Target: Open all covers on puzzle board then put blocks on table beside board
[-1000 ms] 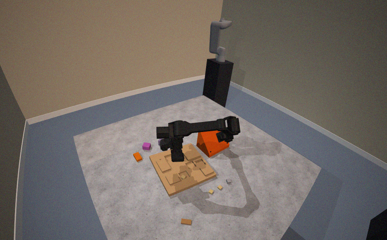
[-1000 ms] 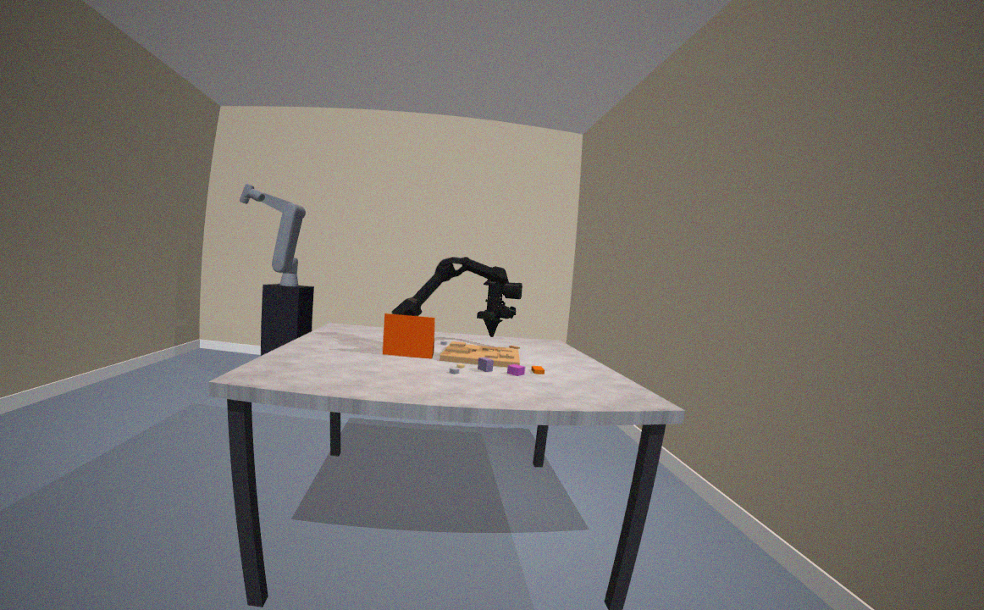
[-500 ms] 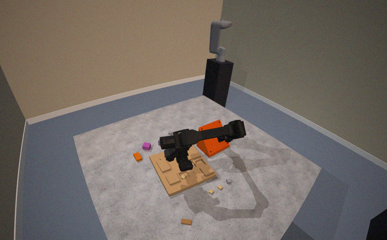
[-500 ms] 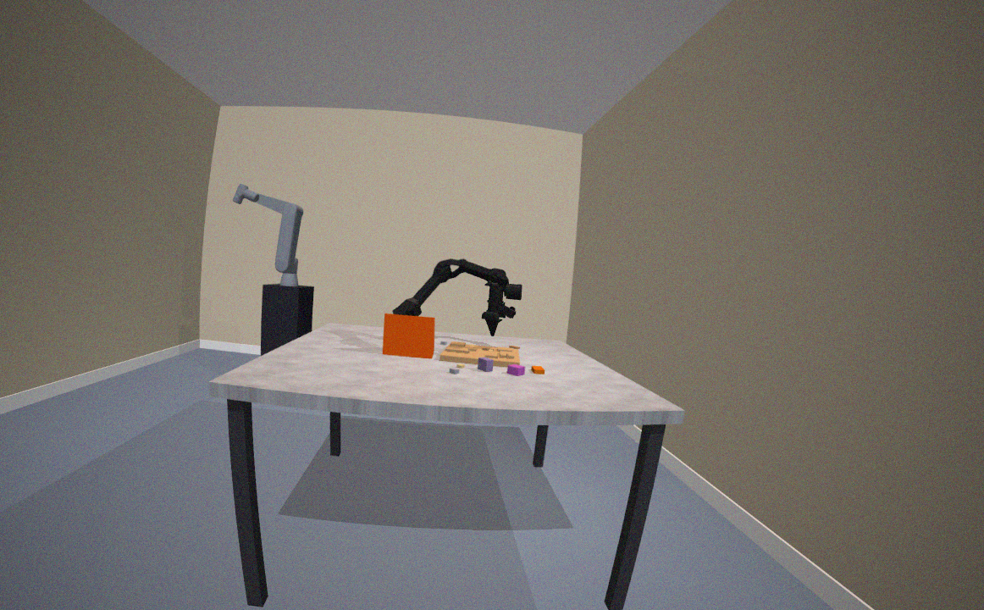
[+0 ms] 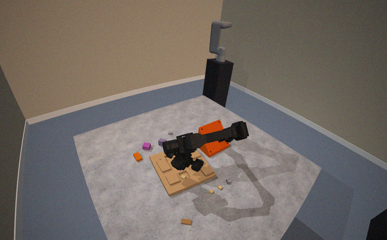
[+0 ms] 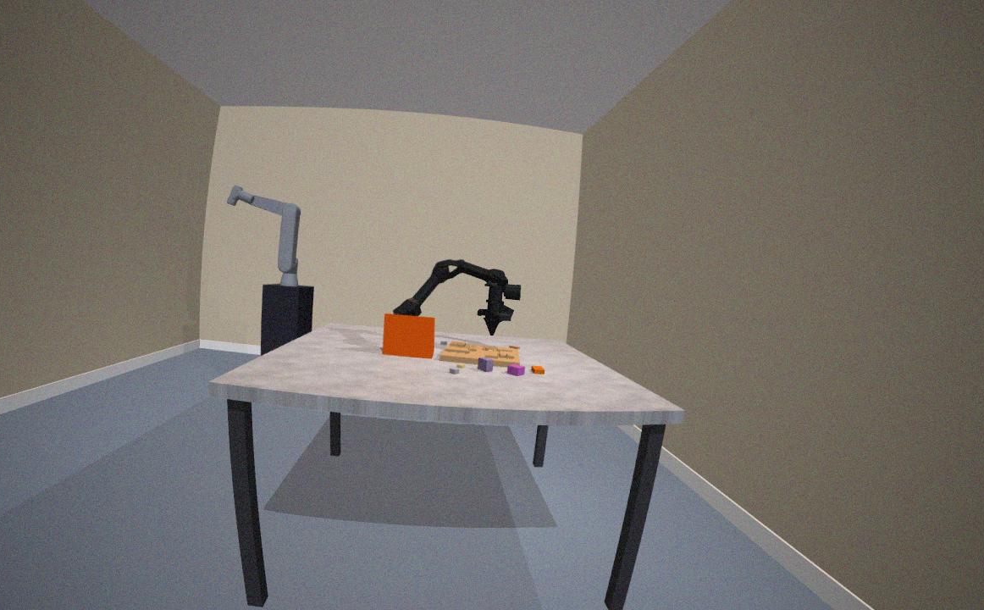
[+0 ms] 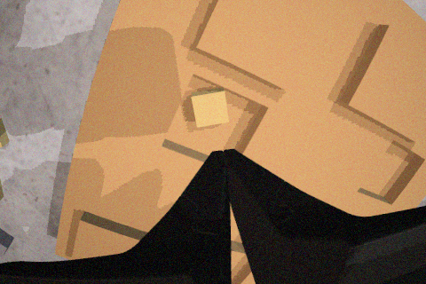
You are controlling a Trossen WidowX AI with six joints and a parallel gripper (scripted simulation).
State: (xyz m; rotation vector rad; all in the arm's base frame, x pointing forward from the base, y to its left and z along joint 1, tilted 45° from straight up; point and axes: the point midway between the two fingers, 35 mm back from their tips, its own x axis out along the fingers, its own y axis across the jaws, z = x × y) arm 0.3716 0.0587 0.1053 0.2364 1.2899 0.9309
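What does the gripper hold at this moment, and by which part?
Nothing: the gripper is shut, its fingertips meeting above the puzzle board.
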